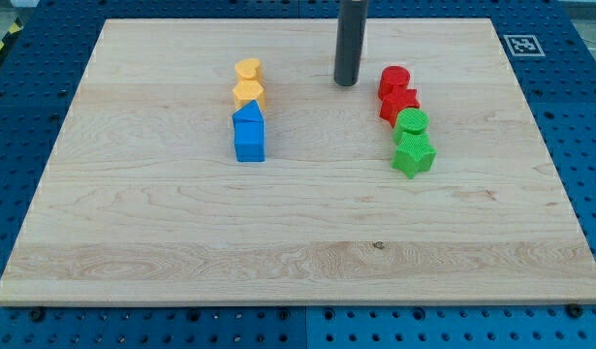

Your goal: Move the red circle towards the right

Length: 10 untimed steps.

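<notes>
- Our tip (346,83) stands just left of the red circle (394,79) — placed, we judge, to shove it rightward.
- The circle sits atop the right-hand column — above a red star (399,105).
- We carry no claw, only a rod.
- No containers on the board (298,242).

Tip: my tip (346,83) rests on the wooden board (181,242), just left of the red circle (394,80).
Right column: red circle, red star (398,105), green circle (411,123), green star (413,155).
Left column: two yellow blocks (248,82), two blue blocks (248,134).
</notes>
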{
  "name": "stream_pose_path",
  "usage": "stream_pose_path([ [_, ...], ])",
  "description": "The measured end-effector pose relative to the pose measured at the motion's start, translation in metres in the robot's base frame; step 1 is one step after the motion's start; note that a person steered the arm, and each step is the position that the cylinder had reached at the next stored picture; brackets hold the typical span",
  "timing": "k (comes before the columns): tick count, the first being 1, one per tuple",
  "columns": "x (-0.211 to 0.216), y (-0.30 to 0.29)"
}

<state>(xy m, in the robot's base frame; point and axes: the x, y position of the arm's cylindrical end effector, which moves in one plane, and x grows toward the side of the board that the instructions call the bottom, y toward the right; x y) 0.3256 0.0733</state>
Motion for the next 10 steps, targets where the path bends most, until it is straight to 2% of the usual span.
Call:
stream_pose_path([
  [2, 0.002, 0.035],
  [5, 0.019, 0.054],
  [10, 0.020, 0.091],
])
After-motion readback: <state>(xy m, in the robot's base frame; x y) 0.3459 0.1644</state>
